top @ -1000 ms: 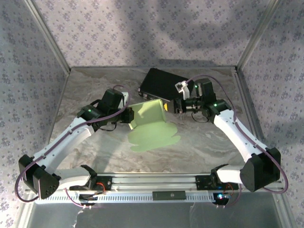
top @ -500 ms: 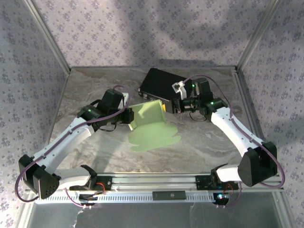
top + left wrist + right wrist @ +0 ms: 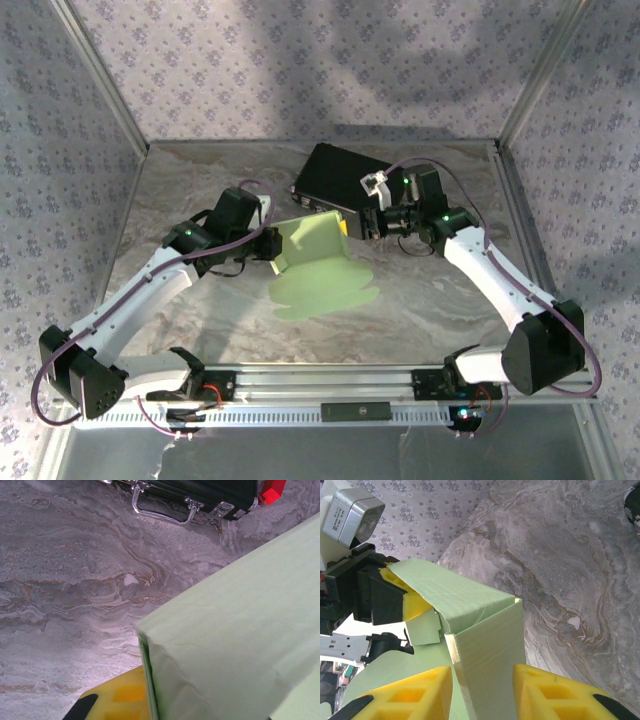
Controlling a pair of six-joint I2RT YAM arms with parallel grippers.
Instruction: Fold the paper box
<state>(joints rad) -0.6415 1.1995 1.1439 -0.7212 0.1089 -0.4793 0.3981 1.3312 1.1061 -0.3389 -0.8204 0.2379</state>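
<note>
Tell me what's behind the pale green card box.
Behind the pale green card box lies a black hard case with a metal handle and latches, flat on the marbled table. The right arm covers the case's near right corner, so any contact there is hidden.

Nothing here can be read from where I stand. The silver camera block (image 3: 352, 512) carries a small white label with fine print, but it is too small to make out. A little black plate (image 3: 361, 410) on the front rail bears a pale mark, which is also illegible.
</note>
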